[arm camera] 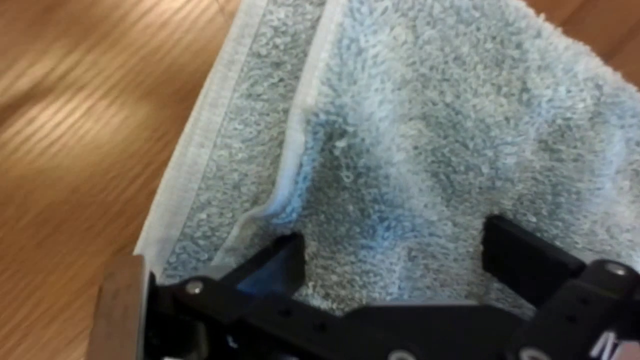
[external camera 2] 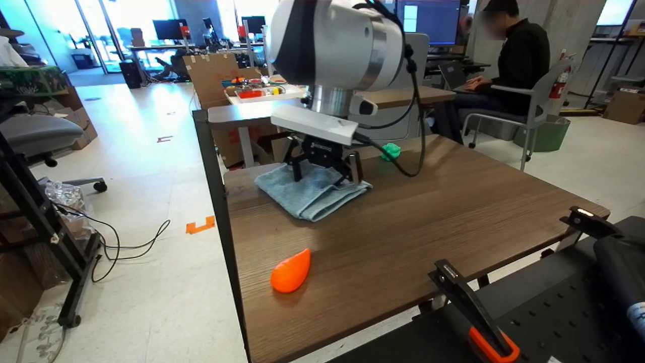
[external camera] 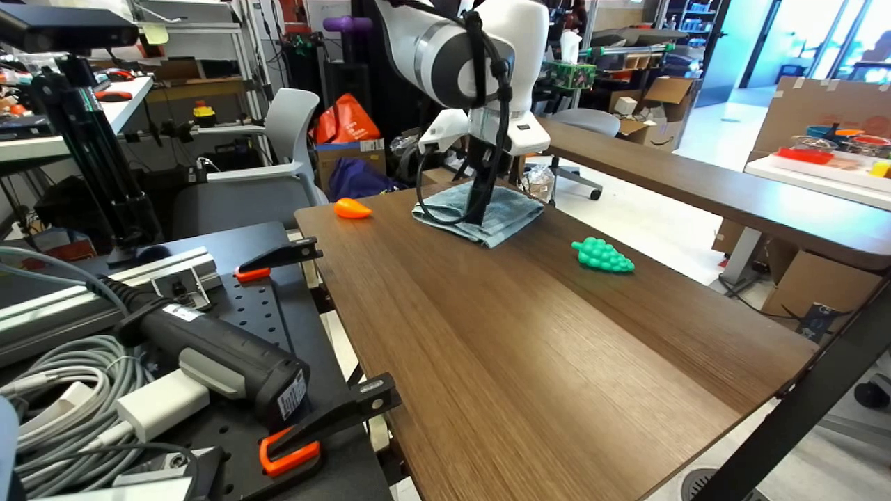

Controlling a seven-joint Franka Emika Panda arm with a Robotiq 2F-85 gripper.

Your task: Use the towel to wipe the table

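Arm (external camera 2: 347, 40) low over the towel (external camera 2: 302, 194), jaws downward, wide apart

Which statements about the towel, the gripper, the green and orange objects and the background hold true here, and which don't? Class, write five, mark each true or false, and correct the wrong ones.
1. The towel is folded, with layered edges showing. True.
2. The gripper is shut. False: its fingers stand wide apart.
3. The bumpy green object lies on the table, apart from the towel. True.
4. The orange object rests on the towel. False: it lies directly on the table.
5. A seated person shows in the background of an exterior view. True.
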